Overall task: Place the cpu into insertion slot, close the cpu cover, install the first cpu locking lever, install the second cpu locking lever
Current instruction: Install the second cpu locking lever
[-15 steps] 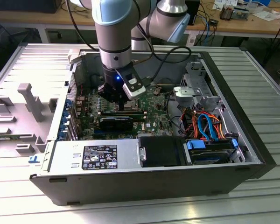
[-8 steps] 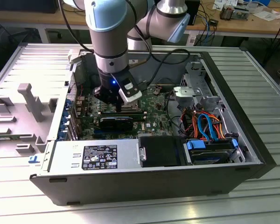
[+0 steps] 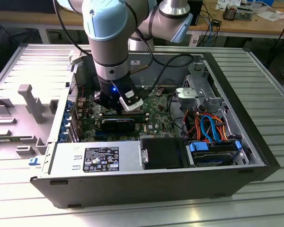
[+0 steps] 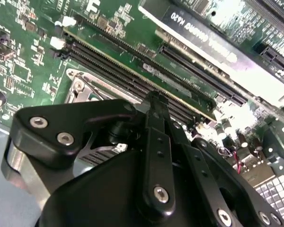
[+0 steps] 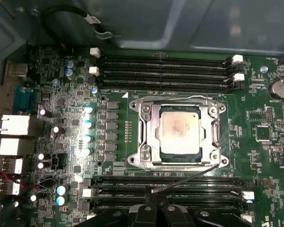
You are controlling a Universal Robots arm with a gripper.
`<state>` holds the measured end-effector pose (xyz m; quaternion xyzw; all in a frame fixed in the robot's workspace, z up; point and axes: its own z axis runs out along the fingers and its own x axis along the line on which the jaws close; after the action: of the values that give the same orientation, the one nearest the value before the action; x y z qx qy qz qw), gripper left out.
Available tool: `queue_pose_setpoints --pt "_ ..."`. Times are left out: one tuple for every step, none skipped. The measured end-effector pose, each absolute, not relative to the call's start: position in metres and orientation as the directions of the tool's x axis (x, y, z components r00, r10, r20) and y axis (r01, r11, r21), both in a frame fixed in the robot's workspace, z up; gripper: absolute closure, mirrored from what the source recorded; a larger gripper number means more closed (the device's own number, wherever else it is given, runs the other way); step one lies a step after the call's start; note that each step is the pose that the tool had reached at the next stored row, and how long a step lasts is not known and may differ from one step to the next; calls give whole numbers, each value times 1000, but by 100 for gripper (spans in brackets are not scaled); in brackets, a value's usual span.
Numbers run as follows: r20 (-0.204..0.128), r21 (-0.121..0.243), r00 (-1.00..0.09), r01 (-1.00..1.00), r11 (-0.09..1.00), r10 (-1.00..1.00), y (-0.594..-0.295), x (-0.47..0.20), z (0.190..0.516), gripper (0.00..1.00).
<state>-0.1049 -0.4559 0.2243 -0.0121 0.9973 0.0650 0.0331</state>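
Observation:
The cpu (image 5: 180, 130), silver-grey and square, lies in the insertion slot (image 5: 135, 160) on the green board. The cpu cover (image 5: 147, 127) lies flat over it, its window framing the chip. One thin locking lever (image 5: 180, 98) runs flush along the cover's edge beside one bank of memory slots. The other locking lever (image 5: 189, 177) slants away from the socket over the opposite memory slots, and its free end stops just at my fingertips. My black gripper (image 5: 156, 208) (image 4: 154, 99) looks shut, fingers pressed together, nothing visibly gripped. In the exterior view the gripper (image 3: 112, 105) hangs low over the board inside the open case.
Long black memory slots (image 5: 165, 71) (image 5: 165, 187) flank the socket. A graphics card (image 4: 217, 42) lies beyond the slots. A power supply (image 3: 99, 158), black fan shroud (image 3: 163, 153), a blue-handled drive (image 3: 213, 151) and loose cables (image 3: 208, 125) fill the case's near side.

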Motion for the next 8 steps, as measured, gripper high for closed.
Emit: queue_pose_setpoints --pt "-67 131 -998 -28 991 -20 -456 -105 225 89" --pt "-68 135 -998 -28 990 -19 -456 -105 226 89" --pt "-68 138 -998 -28 990 -19 -456 -105 229 89" --pt "-68 140 -998 -28 990 -19 -456 -105 231 89" --pt "-68 142 -998 -28 989 -19 -456 -105 234 89" --pt "-68 145 -998 -28 989 -19 -457 -105 235 89" --pt "-68 148 -998 -29 989 -19 -457 -105 237 89" --pt "-68 152 -998 -28 988 -18 -457 -105 239 89"
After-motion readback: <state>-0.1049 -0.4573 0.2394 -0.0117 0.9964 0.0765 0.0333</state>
